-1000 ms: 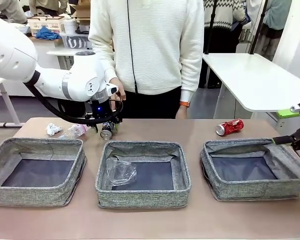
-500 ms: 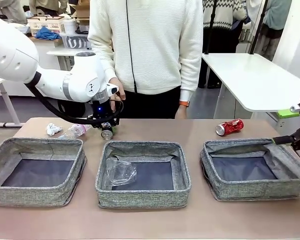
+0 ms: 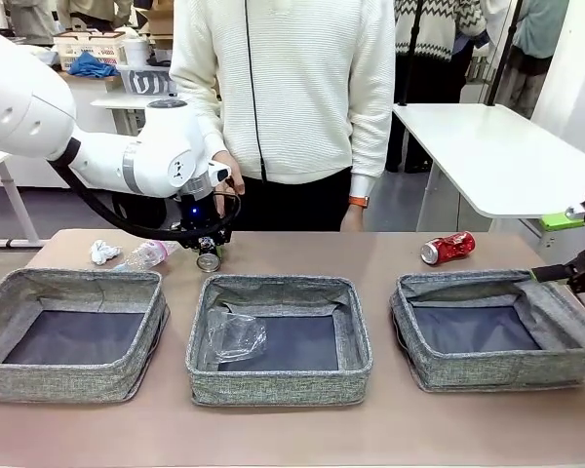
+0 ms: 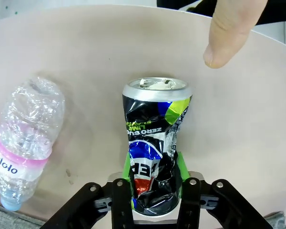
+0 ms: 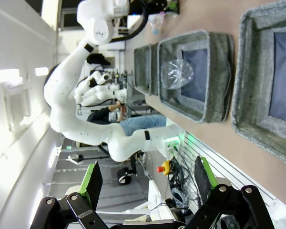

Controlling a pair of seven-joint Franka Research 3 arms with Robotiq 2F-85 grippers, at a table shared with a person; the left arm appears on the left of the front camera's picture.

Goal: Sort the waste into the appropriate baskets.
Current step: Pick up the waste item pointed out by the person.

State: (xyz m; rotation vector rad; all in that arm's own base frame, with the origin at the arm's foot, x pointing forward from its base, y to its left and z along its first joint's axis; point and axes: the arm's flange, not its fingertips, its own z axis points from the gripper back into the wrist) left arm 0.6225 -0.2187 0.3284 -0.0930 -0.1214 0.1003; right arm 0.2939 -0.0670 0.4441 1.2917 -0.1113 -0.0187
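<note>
Crushed black can lay lengthwise in left gripper, clamped at base, top pointing away; about as high as a second ago. Right gripper wide, empty.

Three grey baskets are counted: the left basket, the middle basket and the right basket. Two clear bottles are seen (a crumpled bottle and a pink-labelled bottle). Two cans are counted, a black can and a red can. One paper wad is noted.
</note>
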